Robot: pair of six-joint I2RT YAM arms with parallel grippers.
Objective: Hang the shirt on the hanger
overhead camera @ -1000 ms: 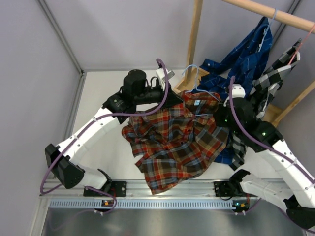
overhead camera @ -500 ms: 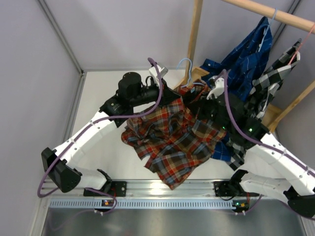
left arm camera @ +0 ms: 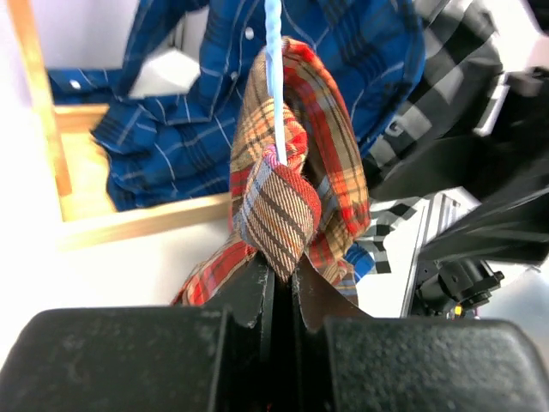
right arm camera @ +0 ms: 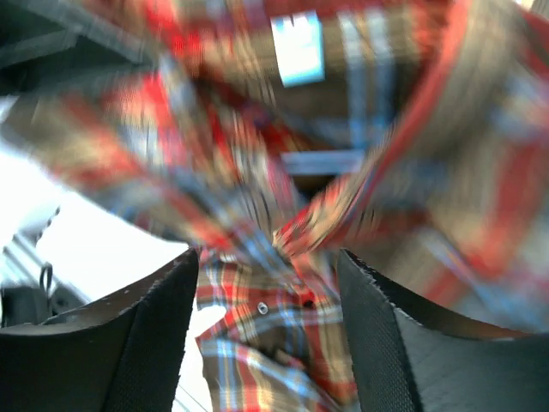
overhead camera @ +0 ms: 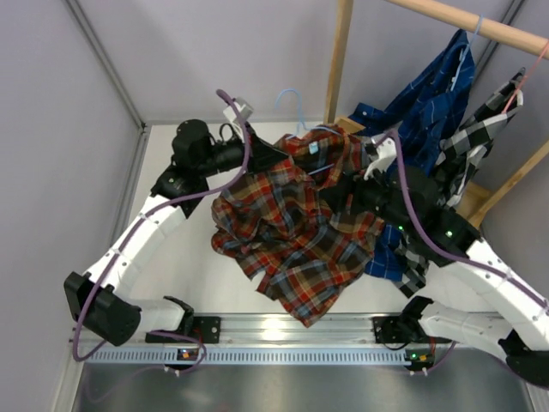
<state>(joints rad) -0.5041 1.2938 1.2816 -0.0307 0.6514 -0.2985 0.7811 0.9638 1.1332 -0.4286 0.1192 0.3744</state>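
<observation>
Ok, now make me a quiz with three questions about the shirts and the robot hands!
1. What does the dark blue shirt hang from?
A) the wooden rail
B) a robot arm
C) a wall hook

2. What colour is the hanger in the plaid shirt?
A) pink
B) light blue
C) green

3. The left gripper is:
A) wide open
B) shut on nothing
C) shut on the plaid shirt

Answers:
1 A, it dangles from the rail at the back right.
2 B, its blue hook pokes up above the shirt.
3 C, its wrist view shows plaid cloth pinched tight.
</observation>
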